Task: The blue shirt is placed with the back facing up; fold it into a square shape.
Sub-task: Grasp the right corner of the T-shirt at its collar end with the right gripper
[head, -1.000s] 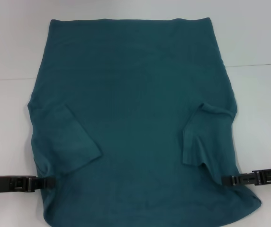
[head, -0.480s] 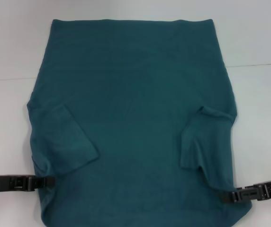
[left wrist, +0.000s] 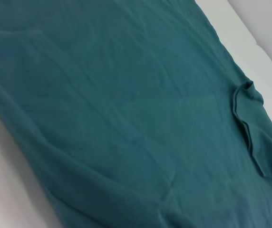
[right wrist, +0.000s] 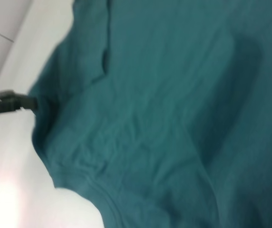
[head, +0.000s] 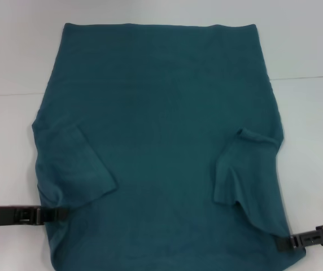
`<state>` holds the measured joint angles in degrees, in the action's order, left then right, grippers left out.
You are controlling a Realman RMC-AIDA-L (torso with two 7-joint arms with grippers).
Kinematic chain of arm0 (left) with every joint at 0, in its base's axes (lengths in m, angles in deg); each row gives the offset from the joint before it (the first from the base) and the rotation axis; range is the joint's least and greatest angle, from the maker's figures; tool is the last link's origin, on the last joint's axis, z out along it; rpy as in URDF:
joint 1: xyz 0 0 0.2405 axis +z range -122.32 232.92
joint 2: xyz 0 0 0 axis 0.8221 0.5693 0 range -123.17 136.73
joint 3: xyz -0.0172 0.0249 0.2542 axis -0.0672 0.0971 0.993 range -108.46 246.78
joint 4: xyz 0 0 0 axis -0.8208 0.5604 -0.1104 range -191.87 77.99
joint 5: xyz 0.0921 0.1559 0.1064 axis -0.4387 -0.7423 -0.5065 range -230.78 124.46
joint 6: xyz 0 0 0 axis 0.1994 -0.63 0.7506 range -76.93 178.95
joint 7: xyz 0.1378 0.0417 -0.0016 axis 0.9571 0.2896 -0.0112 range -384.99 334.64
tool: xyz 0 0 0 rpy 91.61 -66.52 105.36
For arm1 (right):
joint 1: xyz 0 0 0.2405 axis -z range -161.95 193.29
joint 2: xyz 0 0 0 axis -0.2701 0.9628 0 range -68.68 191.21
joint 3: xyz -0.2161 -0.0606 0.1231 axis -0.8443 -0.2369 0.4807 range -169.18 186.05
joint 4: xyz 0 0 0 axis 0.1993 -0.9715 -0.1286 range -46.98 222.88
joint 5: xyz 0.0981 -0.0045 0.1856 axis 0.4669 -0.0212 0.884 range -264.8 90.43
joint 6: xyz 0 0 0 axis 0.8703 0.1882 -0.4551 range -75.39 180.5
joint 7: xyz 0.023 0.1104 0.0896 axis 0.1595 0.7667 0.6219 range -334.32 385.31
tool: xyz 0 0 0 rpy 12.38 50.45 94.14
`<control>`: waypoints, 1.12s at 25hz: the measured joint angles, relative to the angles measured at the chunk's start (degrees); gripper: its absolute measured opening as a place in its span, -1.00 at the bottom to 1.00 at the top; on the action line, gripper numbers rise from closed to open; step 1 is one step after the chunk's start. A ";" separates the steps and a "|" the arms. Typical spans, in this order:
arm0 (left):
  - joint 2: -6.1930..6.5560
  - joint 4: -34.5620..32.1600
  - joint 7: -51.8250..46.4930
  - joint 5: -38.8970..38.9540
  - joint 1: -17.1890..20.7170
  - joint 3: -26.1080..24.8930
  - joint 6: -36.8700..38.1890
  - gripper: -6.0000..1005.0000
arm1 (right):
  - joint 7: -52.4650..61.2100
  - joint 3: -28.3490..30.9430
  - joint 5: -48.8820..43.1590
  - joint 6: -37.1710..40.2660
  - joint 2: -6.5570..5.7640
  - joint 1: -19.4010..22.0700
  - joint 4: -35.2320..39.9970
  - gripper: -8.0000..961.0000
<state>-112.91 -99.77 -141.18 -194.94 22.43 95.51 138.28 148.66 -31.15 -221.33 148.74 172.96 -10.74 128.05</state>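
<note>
Overhead, from the head camera: the blue shirt (head: 161, 147) lies flat, back up, on the white table (head: 9, 141), with both sleeves already folded inward over the body. The left gripper (head: 57, 214) meets the shirt's edge at about 8 o'clock of the garment; the right gripper (head: 284, 243) meets it at about 4 o'clock. The right gripper is open; the left seems pinched on the cloth, though the fingertips are too small to show how tightly, so its grip cannot be told for certain.

Left wrist camera: only the blue shirt (left wrist: 126, 118) and a strip of table show; one folded sleeve (left wrist: 257, 133) is visible, and no fingers.

Right wrist camera: the blue shirt (right wrist: 164, 118) fills the field, and the left gripper (right wrist: 31, 102) appears farther off at the hem side.

Judged step: sleeves are in, and the near edge is being taken up for the lengthwise fold. The next move calls for gripping the right corner too, then lifting both corners evenly and carrying them toward 12 o'clock, keeping the edge taut so that the sleeves stay tucked.
</note>
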 joint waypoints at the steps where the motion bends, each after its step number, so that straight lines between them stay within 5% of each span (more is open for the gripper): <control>1: -0.03 0.01 0.00 0.01 -0.04 0.01 0.00 -0.95 | 0.20 0.05 -0.63 0.10 -0.09 -0.07 -0.05 0.85; 14: -0.18 0.03 -0.04 0.03 -0.18 0.10 0.09 -0.95 | 1.92 0.21 -2.98 1.11 -0.98 0.31 -0.03 0.85; 28: -0.27 0.03 -0.10 0.02 -0.39 0.05 0.04 -0.95 | 1.57 0.79 -3.95 0.69 -0.36 -0.16 -0.01 0.84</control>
<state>-113.18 -99.74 -141.28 -194.91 22.05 95.56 138.32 150.23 -30.36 -225.27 149.43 172.60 -10.90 128.04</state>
